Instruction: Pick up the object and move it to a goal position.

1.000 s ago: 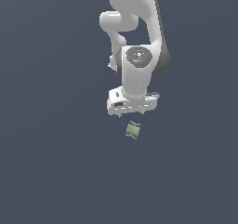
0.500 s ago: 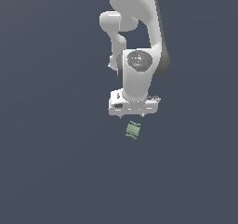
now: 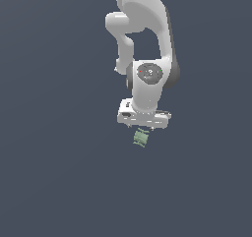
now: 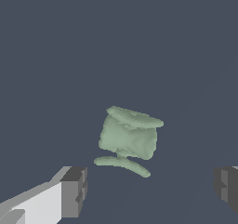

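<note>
**Panda arm poised over a small green piece**

Exterior view: white Franka arm (image 3: pixel 147 44) descending from the upper edge of the frame, wrist joint with a grey circular cap facing the camera, hand pointed straight down. Gripper (image 3: pixel 143 127) directly above the object (image 3: pixel 141 138) — a tiny pale green, barrel-like ribbed piece, far smaller than the white hand over it. Upper end of the piece touching or nearly touching the underside of the hand in this projection; actual contact not resolvable from this angle. Piece slightly tilted, leaning toward the exterior view's right at its top. Background a uniform dark slate-blue surface (image 3: pixel 54 182), without visible edges or markings.

Wrist view: same object (image 4: pixel 128 139) seen from above, lying between the two fingers but well clear of both. Barrel body with a broad flattened flange at one end and a thinner curved prong or rim at the other, joined to the body by a short neck. One finger (image 4: pixel 72 192) showing a white link tipped with a dark grey pad; the opposite finger (image 4: pixel 228 187) visible only as a grey pad at the frame edge. Jaws spread wide apart — nothing held, pads not touching the piece. Gripper midpoint (image 4: pixel 149 189) lying just beside the prong end of the piece rather than over its body.
</note>
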